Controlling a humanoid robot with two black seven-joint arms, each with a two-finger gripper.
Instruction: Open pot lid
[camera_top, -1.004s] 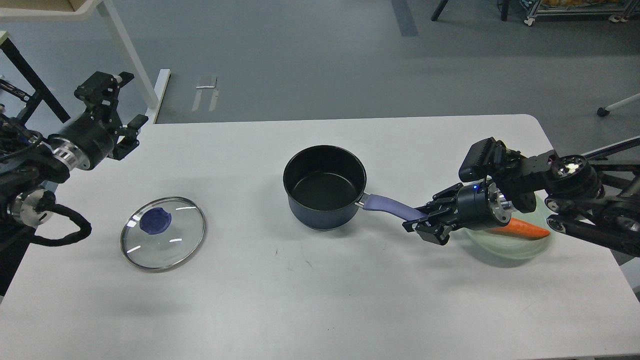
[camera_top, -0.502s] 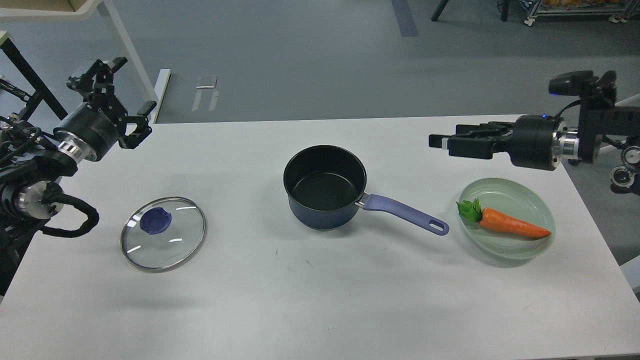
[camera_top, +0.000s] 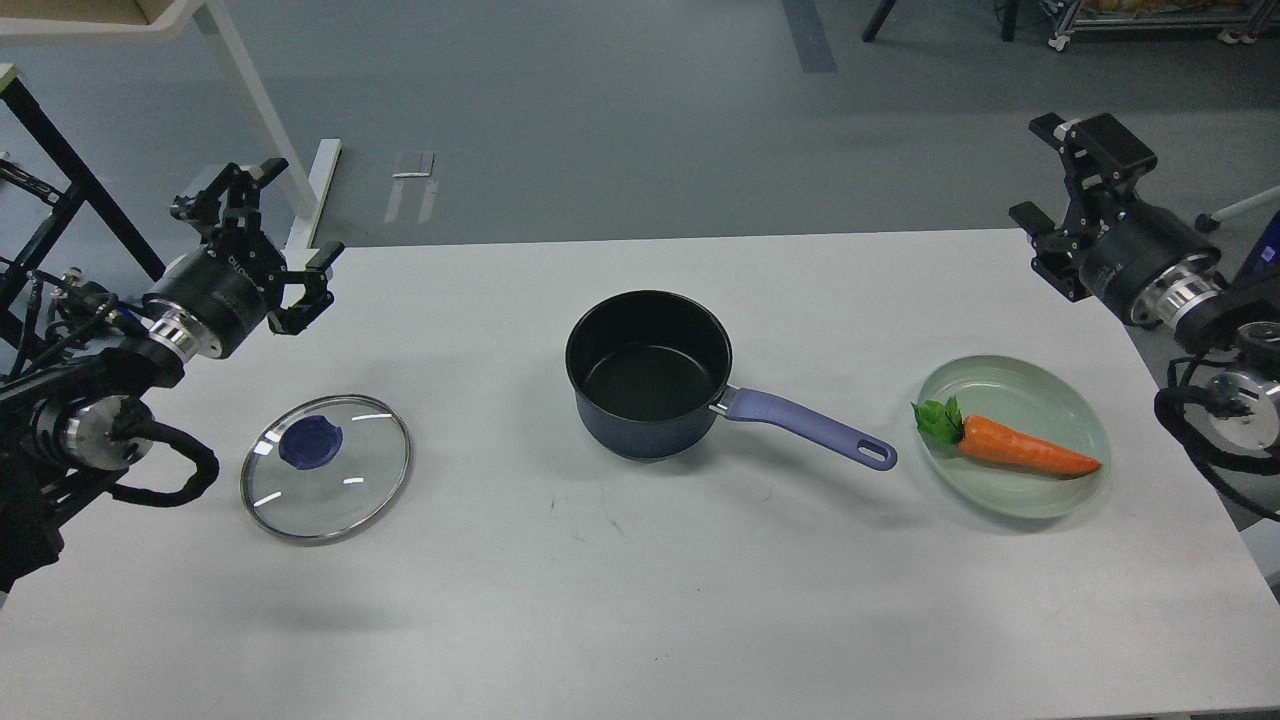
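Observation:
The dark blue pot (camera_top: 648, 372) stands open and empty at the table's middle, its purple handle (camera_top: 810, 428) pointing right. The glass lid (camera_top: 326, 467), with a blue knob, lies flat on the table to the pot's left. My left gripper (camera_top: 300, 210) is open and empty, raised above the table's back left edge, beyond the lid. My right gripper (camera_top: 1030, 168) is open and empty, raised near the table's back right corner, far from the handle.
A pale green plate (camera_top: 1010, 395) with an orange carrot (camera_top: 1015, 450) sits right of the handle. The white table (camera_top: 640, 600) ends close to the plate on the right. A white table leg (camera_top: 255, 90) stands on the floor at back left.
My right gripper was at the pot handle, then lifted off it and swung back up to the right corner. My left gripper shifted slightly right. Pot and lid stayed put.

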